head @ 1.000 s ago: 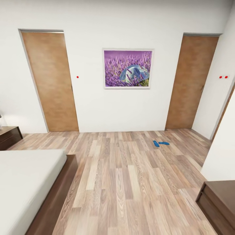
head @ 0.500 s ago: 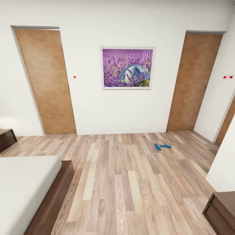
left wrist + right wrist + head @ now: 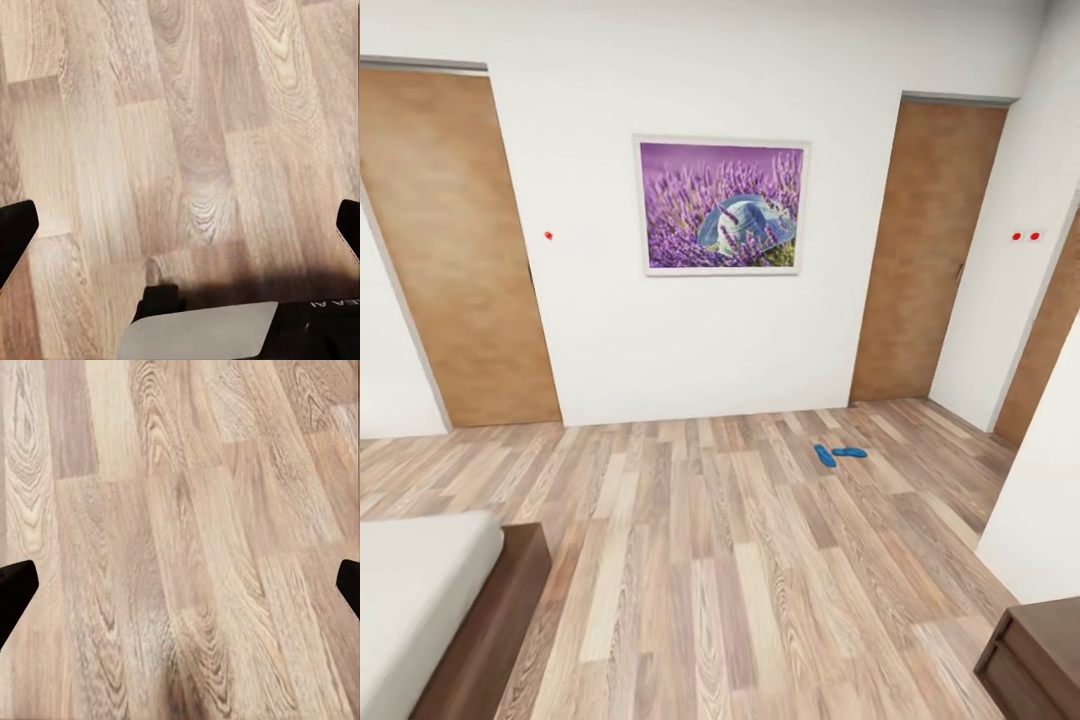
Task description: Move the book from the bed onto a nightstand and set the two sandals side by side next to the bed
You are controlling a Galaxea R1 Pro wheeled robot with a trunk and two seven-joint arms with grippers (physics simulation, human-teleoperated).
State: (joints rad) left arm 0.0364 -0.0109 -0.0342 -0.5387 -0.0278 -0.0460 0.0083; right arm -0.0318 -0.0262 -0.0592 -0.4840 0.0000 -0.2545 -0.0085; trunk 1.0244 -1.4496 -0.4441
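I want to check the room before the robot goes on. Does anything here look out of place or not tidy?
Yes. The two blue sandals lie on the wood floor in the open, near the right door and far from the bed. They are at an angle to each other, not side by side. Nothing looks spilled or damaged.

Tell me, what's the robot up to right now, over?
Both hands open, holding nothing, over bare floor. Two blue sandals on the floor near the far wall, well away from the bed. Open wood floor between, no obstacle seen.
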